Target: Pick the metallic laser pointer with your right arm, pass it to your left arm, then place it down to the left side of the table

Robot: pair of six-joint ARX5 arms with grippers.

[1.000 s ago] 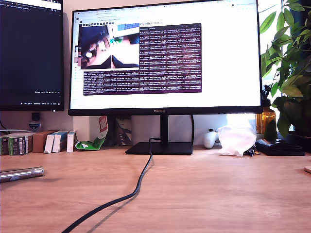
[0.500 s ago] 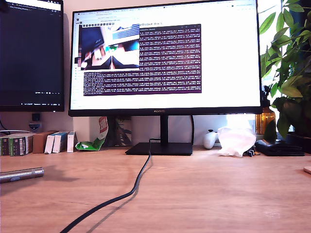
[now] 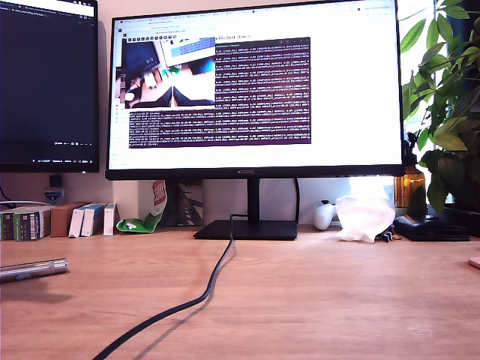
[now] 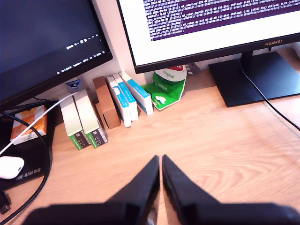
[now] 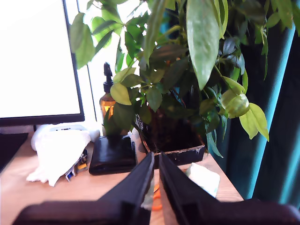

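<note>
The metallic laser pointer [image 3: 33, 268] lies flat on the tabletop [image 3: 322, 292] at the exterior view's left edge, its ringed end toward the middle of that view and its other end cut off by the frame. No arm or tool shows in the exterior view, and part of the pointer shows between the fingers at the bottom of the first wrist view, but it lies free, apart from both tools. My first tool [image 4: 161, 161] hangs above the tabletop with its two black fingers closed tip to tip and nothing gripped between them; ahead of it a row of small boxes [image 4: 101, 112] stands upright against the wall beside a green and white packet [image 4: 165, 89], under the edges of two monitors. My second tool [image 5: 156, 158] is likewise closed and empty, its fingers all but touching; it faces a potted plant [image 5: 183, 89] at the far end of the tabletop, with a flat black case [image 5: 112, 154], an amber bottle [image 5: 107, 103] and a crumpled white cloth [image 5: 58, 152] beside it. In the exterior view a black cable [image 3: 187, 304] runs from the monitor stand [image 3: 247, 227] down across the tabletop toward the lower edge, well apart from the pointer.
</note>
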